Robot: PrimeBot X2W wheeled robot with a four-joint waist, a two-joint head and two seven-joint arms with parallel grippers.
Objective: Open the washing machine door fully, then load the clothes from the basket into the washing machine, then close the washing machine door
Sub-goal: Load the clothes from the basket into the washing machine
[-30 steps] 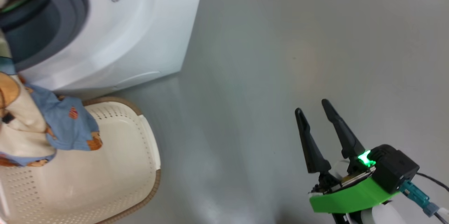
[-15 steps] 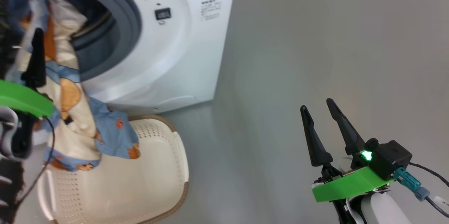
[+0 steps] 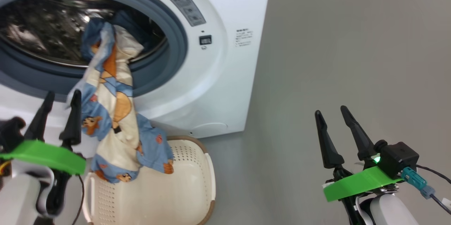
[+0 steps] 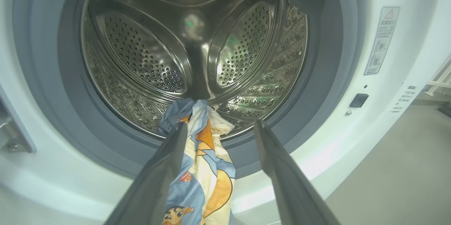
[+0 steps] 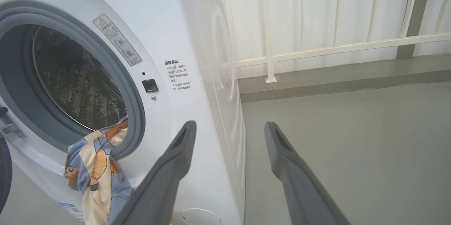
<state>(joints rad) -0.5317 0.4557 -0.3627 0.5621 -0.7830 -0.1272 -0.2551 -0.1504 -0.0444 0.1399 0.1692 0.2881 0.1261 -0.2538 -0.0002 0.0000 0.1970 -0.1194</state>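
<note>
The washing machine [image 3: 225,77] is a smooth, glossy white box that takes up the upper left of the head view. Its round mouth is ringed by a matte grey-blue rubber seal [image 3: 178,38]. Inside, the left wrist view shows a shiny steel drum [image 4: 141,63] with perforated, scooped panels. To the right of the mouth is a grey warning label [image 3: 186,6] with a red triangle, below it a small black rectangle [image 3: 205,39], and further right a block of small dark print [image 3: 243,37] too fine to read. The clothes [image 3: 112,112] are soft, crumpled light-blue and cream cloth printed with orange-brown cartoon figures. They hang as one long strip, with the top end just inside the drum's lip and the bottom end in the basket. The strip's long axis runs nearly straight down in the left half of the head view. The basket [image 3: 197,189] is cream plastic with rounded corners, perforated walls and a brown woven-look rim, and it stands on the floor touching the machine's front at lower centre. The left gripper [image 3: 63,93], at lower left, has its jaws spread wide. The cloth hangs just beside its inner finger, and whether they touch cannot be told. The right gripper [image 3: 330,111], at lower right, is well apart from the clothes over the smooth grey floor [image 3: 334,42], with its jaws spread and nothing between them.
</note>
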